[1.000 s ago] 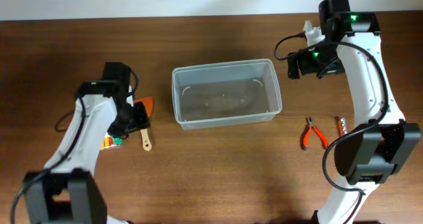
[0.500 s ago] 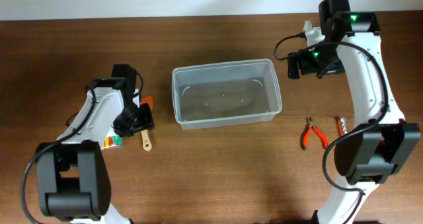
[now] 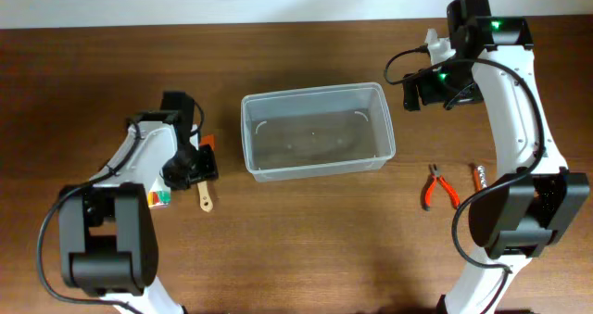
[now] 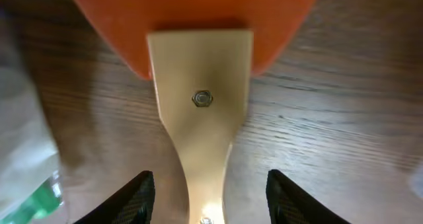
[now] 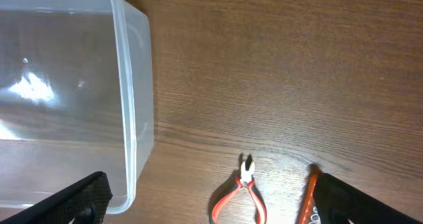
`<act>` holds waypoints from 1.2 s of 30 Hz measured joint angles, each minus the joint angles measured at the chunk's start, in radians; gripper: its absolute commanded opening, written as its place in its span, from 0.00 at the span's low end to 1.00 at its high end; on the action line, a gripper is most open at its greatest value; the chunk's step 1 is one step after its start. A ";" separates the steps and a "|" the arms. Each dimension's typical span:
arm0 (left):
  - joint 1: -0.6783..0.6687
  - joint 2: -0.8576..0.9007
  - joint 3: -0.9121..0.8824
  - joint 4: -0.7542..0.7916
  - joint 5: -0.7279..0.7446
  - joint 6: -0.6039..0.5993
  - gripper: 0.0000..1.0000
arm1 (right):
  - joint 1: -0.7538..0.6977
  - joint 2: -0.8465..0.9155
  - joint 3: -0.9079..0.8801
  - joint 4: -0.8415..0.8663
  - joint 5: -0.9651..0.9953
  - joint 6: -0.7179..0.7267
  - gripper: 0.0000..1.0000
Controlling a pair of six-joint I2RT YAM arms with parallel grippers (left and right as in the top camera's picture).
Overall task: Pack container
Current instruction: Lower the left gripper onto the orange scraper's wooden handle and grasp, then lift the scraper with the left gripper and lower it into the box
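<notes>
The clear plastic container stands empty at the table's middle; it also shows in the right wrist view. A scraper with an orange blade and pale wooden handle lies on the wood left of it, seen from above as a handle tip. My left gripper is open, low over the scraper, its fingers either side of the handle without touching. My right gripper is open and empty, high at the container's right end. Red-handled cutters lie right of the container.
A small orange-handled tool lies beside the cutters and shows in the right wrist view. A packet with green and orange print lies left of the scraper, partly under my left arm, and shows in the left wrist view.
My left gripper has moved down, settling over the scraper's handle. The right arm, container and tools have not moved.
</notes>
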 measured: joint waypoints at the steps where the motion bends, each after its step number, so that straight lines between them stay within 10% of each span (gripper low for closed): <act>1: 0.000 0.008 -0.006 0.006 0.000 0.000 0.56 | 0.000 0.000 0.000 0.000 0.000 0.000 0.99; 9: 0.000 0.021 -0.051 0.058 -0.001 -0.003 0.55 | 0.000 0.000 0.000 0.000 0.000 -0.001 0.99; 15: 0.001 0.014 -0.061 0.069 -0.011 -0.008 0.10 | 0.000 0.000 0.000 0.000 0.000 0.000 0.99; 36: 0.001 0.018 0.004 -0.026 0.000 -0.008 0.02 | 0.000 0.000 0.000 -0.001 0.000 0.000 0.99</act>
